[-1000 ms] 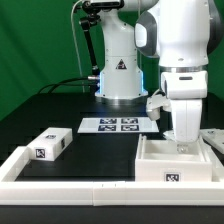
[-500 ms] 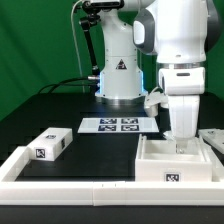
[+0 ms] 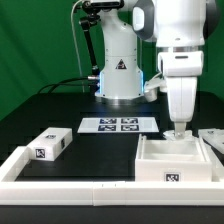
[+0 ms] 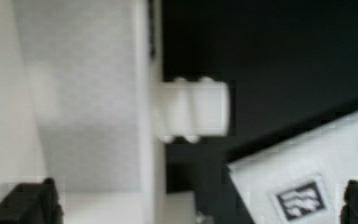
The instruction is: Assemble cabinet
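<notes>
Over the back wall of the cabinet (image 3: 155,166), the gripper (image 3: 179,133) hangs pointing straight down, tips right at rim level; can't tell from the exterior view whether they touch it. In the wrist view both fingers (image 4: 28,203) sit far apart: spread wide, nothing clamped. Between them is a white cabinet panel, with a short round white knob (image 4: 197,107) sticking out of its edge over the black table (image 3: 95,150). A tagged white piece (image 4: 300,185) lies tilted near that panel; which part it is, can't tell. The cabinet is an open-topped white box, tag on the front face, set against the white rail frame (image 3: 70,172). A tagged white block (image 3: 48,143) is well apart from the cabinet, toward the exterior view's left. The marker board (image 3: 120,125) lies flat behind the cabinet.
</notes>
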`<state>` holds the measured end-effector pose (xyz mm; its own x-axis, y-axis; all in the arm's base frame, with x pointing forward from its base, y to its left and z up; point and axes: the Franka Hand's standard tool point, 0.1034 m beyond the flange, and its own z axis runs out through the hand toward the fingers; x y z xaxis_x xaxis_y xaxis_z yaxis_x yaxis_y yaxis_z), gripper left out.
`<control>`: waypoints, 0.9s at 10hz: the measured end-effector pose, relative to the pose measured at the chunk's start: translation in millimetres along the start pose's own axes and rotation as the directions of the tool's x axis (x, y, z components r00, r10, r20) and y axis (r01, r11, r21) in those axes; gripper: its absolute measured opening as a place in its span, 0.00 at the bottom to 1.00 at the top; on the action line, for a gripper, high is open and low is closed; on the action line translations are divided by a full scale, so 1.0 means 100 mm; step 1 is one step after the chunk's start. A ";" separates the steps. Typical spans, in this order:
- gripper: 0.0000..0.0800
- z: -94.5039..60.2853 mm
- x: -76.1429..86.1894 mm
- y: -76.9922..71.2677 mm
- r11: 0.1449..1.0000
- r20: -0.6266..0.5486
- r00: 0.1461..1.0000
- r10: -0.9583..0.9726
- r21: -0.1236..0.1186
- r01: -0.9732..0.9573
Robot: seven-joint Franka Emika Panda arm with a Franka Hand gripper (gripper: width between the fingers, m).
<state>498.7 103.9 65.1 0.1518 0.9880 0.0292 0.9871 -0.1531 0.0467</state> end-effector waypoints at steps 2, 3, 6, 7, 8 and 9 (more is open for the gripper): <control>1.00 -0.06 0.21 -0.24 1.000 -0.011 1.000 -0.009 0.000 0.009; 1.00 -0.02 0.30 -0.34 1.000 -0.014 1.000 -0.009 0.009 0.009; 1.00 0.00 0.29 -0.36 1.000 -0.016 1.000 0.009 0.010 -0.008; 1.00 0.00 0.28 -0.36 1.000 -0.016 1.000 0.009 0.010 -0.009; 1.00 0.01 0.29 -0.36 1.000 -0.017 1.000 0.000 0.009 0.000; 1.00 0.02 0.33 -0.37 0.988 -0.031 0.988 -0.153 -0.023 0.152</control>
<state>467.3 142.1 62.9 -0.0028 0.9986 0.0528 0.9973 -0.0011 0.0737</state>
